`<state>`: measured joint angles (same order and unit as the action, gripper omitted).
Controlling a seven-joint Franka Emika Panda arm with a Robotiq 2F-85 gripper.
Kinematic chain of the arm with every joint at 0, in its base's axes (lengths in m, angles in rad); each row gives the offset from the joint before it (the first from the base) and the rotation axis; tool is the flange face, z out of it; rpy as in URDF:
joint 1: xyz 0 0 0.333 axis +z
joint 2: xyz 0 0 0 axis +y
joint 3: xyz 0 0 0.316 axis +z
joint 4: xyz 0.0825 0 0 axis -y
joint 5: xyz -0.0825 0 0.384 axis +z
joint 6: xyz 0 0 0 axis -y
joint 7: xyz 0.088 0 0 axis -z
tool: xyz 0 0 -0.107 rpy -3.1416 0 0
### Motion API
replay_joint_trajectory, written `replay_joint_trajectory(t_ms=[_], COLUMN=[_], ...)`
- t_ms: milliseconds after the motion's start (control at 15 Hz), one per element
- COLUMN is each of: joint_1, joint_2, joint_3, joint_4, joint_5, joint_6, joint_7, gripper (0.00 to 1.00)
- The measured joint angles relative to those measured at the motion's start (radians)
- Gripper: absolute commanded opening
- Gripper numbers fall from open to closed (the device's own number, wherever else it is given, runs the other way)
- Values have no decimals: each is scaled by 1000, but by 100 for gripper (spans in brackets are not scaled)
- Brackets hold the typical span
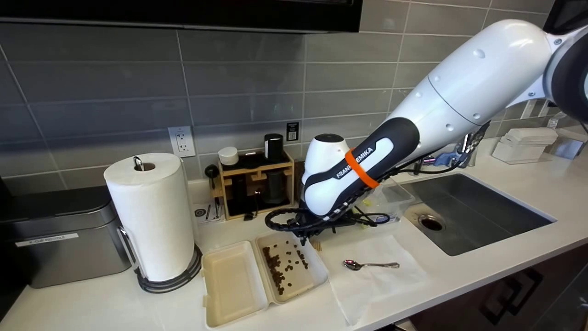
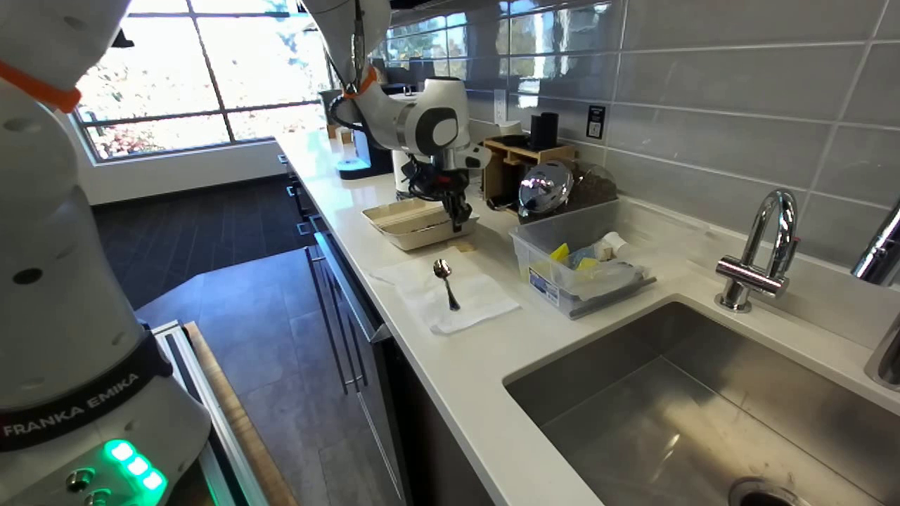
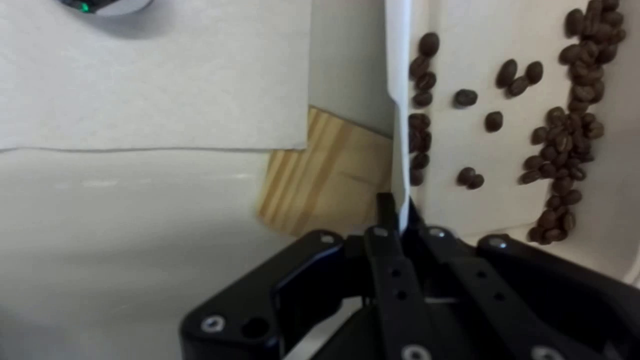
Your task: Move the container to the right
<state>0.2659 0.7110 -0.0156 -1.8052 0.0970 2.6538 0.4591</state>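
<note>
In the wrist view the end effector has its two fingers pressed from either side on the thin rim of the container, pinching one wall of it, with dark beans lying loose inside; the grasp therefore looks done. Near that wall lie a striped wooden piece and a white paper sheet, with a narrow strip of counter between sheet and container. In an exterior view the cream container lies unfolded on the counter between a paper towel roll and the sheet, its half with the beans nearer the sheet; the fingertips are mostly hidden there. If rightward means toward the sink, most or all of the move appears to lie ahead, since the container sits on the roll's side of the sheet. In an exterior view the end effector meets the container near the corner toward a clear plastic tub, and a spoon on the sheet lies in the likely path. Whether the container is lifted at all cannot be told; carrying or sliding it, then letting go, would remain.
</note>
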Motion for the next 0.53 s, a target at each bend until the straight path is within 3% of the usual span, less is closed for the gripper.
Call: replay_joint_trajectory(t_ms=[533], joint_1=[-20], joint_2=[-26], joint_3=[-23], joint_4=[-46], joint_5=[61], joint_6=[5], joint_7=[102], gripper=[1])
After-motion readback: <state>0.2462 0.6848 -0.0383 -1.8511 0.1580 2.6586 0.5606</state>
